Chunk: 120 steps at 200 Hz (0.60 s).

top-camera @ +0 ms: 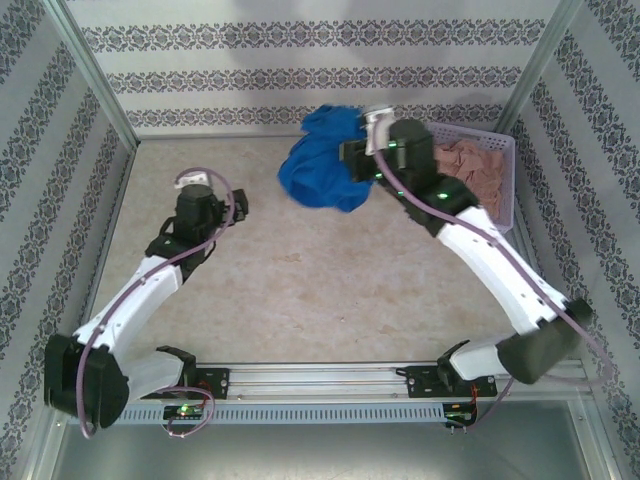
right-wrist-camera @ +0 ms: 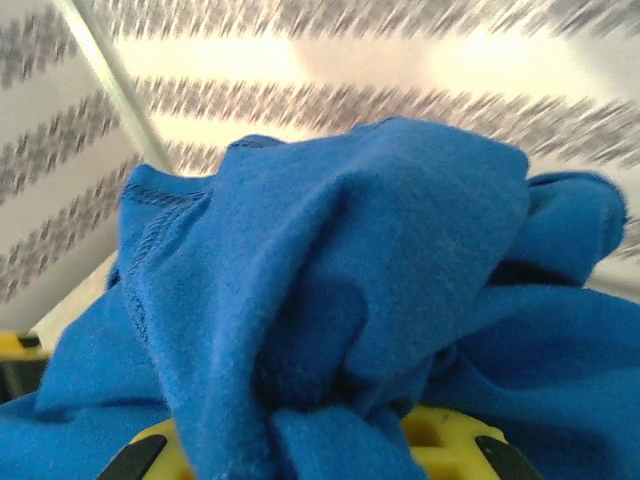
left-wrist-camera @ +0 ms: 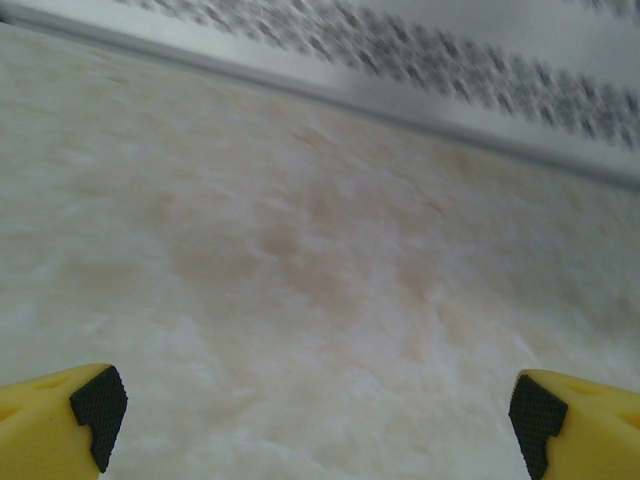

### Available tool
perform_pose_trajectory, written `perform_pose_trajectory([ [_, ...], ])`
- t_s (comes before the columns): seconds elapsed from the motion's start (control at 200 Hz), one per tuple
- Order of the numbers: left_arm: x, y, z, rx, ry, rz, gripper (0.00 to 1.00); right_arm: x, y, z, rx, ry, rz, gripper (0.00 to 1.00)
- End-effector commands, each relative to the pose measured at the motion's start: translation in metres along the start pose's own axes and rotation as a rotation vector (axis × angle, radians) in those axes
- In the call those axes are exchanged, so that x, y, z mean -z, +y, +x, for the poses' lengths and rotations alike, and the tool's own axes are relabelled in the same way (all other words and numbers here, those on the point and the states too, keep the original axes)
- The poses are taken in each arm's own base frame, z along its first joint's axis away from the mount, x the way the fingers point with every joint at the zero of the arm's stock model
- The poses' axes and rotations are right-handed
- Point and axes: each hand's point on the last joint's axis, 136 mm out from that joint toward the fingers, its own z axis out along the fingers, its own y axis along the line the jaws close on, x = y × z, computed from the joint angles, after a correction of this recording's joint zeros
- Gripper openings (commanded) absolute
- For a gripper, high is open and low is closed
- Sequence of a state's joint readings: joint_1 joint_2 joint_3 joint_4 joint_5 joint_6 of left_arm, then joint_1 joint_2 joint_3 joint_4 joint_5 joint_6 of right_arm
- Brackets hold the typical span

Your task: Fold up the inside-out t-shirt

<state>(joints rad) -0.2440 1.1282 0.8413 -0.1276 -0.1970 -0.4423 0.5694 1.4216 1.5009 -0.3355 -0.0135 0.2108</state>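
Observation:
The inside-out t-shirt (top-camera: 318, 168) is a royal-blue bunch, crumpled and lifted at the back of the table, just left of the basket. My right gripper (top-camera: 356, 160) is shut on it, and cloth hides the fingertips. In the right wrist view the blue fabric (right-wrist-camera: 330, 270) bulges between and over the yellow fingers (right-wrist-camera: 450, 440), with a stitched seam showing at the upper left. My left gripper (top-camera: 197, 183) hovers over the bare left part of the table, apart from the shirt. Its jaws stand wide open (left-wrist-camera: 315, 425) with nothing between them.
A pale lavender basket (top-camera: 503, 150) at the back right holds a pinkish-beige garment (top-camera: 470, 165). Patterned walls with metal posts close in the table (top-camera: 300, 270) on three sides. The beige tabletop spreads between the two arms.

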Motion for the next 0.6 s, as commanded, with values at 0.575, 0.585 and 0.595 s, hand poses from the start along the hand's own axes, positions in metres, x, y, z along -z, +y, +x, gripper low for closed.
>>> perform_pose_trajectory([
  [0.575,0.002,-0.029,0.041,0.069,0.123,0.183,1.00,-0.017,-0.233,0.146,-0.047,0.385,0.616,0.91],
  [0.585,0.001,-0.030,0.042,0.067,0.125,0.183,1.00,-0.017,-0.237,0.146,-0.041,0.392,0.630,0.91],
  [0.595,0.000,-0.030,0.042,0.065,0.127,0.182,1.00,-0.018,-0.242,0.149,-0.038,0.402,0.641,0.91],
])
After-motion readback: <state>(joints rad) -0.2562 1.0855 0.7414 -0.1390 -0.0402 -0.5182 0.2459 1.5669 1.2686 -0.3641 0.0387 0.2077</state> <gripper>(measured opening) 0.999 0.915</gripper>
